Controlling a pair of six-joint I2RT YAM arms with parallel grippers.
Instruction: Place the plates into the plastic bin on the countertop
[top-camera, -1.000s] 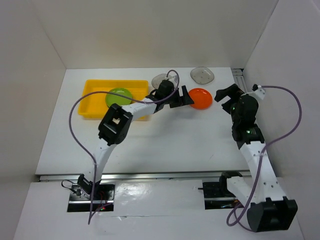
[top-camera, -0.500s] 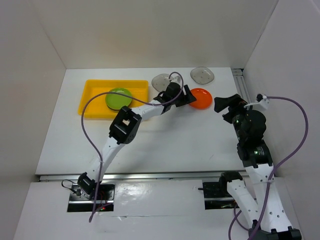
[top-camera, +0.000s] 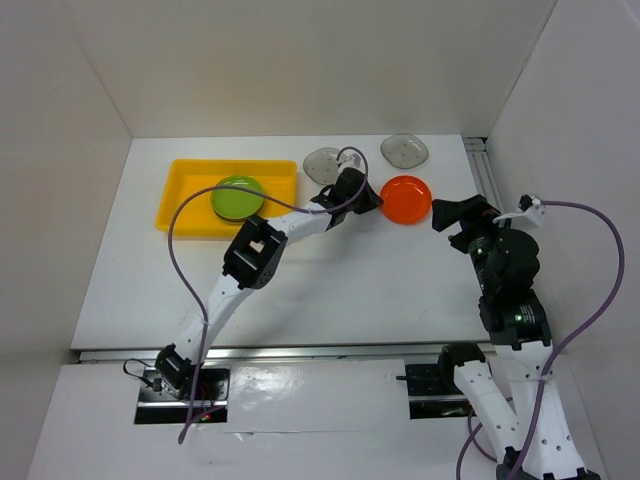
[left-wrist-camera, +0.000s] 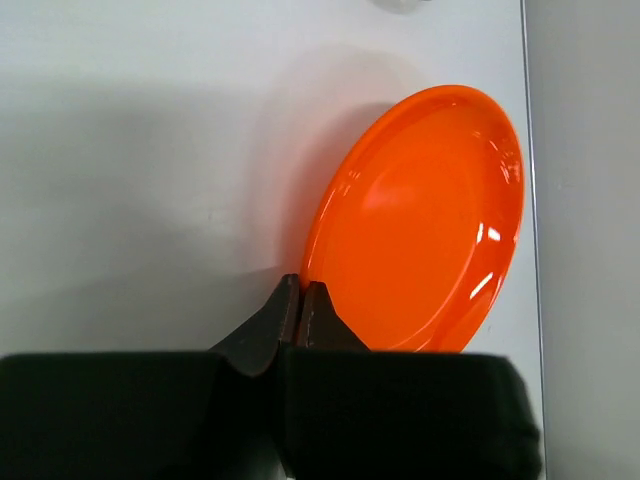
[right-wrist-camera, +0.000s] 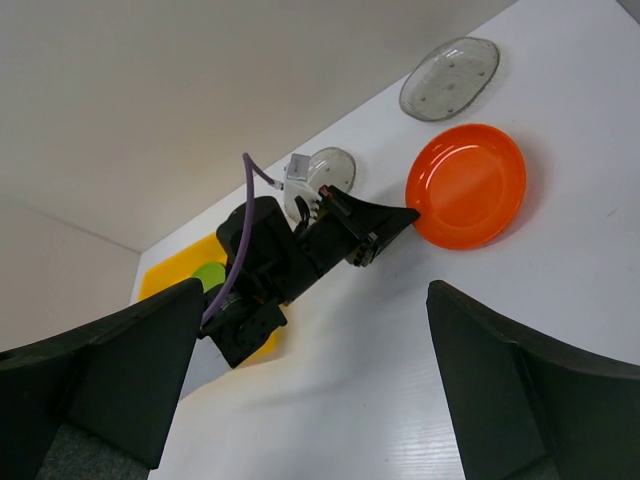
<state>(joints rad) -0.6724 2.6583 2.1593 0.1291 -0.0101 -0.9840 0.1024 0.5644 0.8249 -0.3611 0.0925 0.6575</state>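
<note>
As my left arm reached further right, left jaws now together, tips at near rim of orange plate; rim pinched or not, I cannot tell. Plate on counter, nudged slightly away from yellow bin. Right jaws wide apart, drawn back. Grasp not sure yet.

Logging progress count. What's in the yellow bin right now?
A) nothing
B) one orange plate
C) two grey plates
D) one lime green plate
D: the top view shows a single lime green plate lying in the yellow bin, while the orange plate is outside it on the countertop.
</note>
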